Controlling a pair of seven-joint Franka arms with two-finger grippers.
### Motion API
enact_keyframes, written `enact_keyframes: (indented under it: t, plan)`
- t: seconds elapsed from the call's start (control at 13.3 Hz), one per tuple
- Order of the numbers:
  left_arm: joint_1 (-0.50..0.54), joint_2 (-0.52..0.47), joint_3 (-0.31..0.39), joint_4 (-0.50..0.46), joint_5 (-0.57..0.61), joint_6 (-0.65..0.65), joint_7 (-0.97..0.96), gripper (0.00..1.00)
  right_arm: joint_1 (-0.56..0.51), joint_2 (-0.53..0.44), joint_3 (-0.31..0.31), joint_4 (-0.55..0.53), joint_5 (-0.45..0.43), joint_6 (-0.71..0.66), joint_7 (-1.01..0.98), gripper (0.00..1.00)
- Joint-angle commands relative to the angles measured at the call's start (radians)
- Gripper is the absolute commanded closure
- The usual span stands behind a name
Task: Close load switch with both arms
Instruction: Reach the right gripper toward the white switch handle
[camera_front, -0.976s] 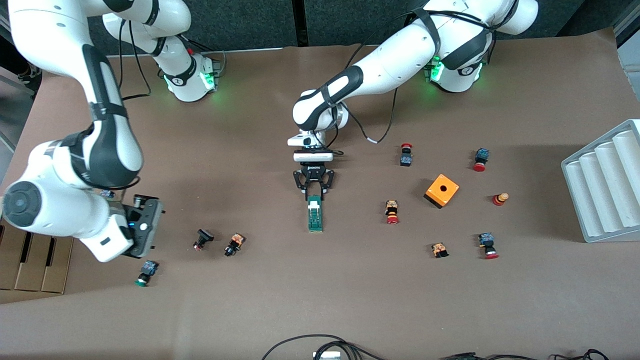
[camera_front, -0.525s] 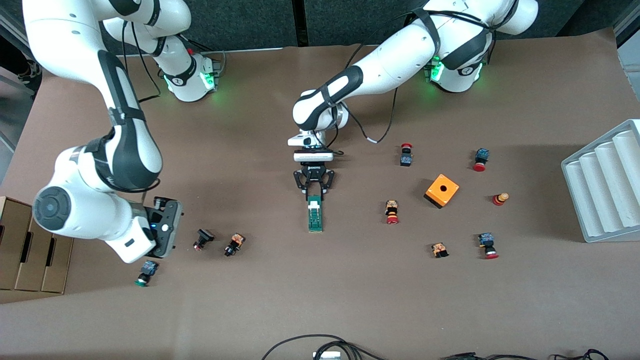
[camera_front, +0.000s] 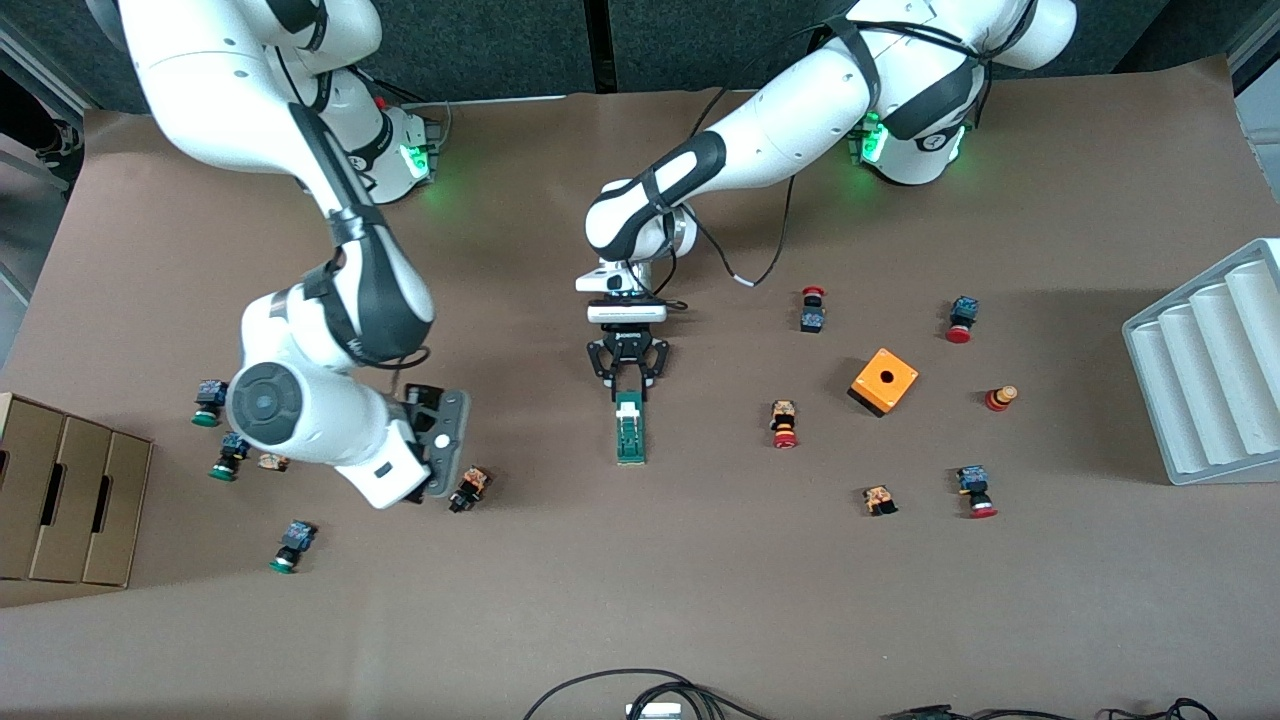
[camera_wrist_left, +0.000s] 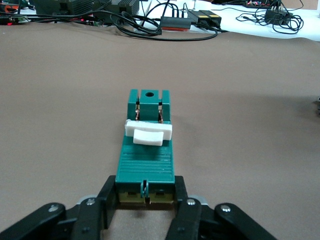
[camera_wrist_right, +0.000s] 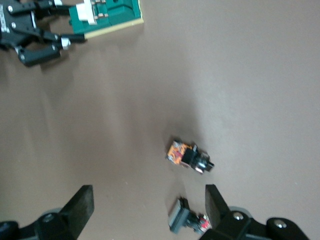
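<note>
Glossy green plastic load switch (camera_wrist_left: 146, 155) on matt brown table (camera_front: 700, 600)

Green load switch (camera_front: 630, 428), white lever, flat mid-table, end clamped

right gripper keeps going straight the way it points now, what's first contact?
Probably bare table: the right gripper, open, points down at paper, with two push buttons close beside that line. Depth unclear.

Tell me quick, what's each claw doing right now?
Left claw: shut on the green switch.
Right claw: open, holding nothing, over small buttons.
</note>
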Motion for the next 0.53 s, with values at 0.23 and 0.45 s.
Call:
enact_keyframes:
  t: [0.23, 0.45]
  plan:
    - [-0.014, 0.013, 0.010, 0.019, 0.020, -0.019, -0.012, 0.51, 0.076, 0.060, -0.010, 0.015, 0.076, 0.099, 0.057, 0.01]
    - [-0.014, 0.013, 0.022, 0.019, 0.020, -0.019, -0.009, 0.51, 0.145, 0.097, -0.010, 0.015, 0.079, 0.176, 0.064, 0.01]
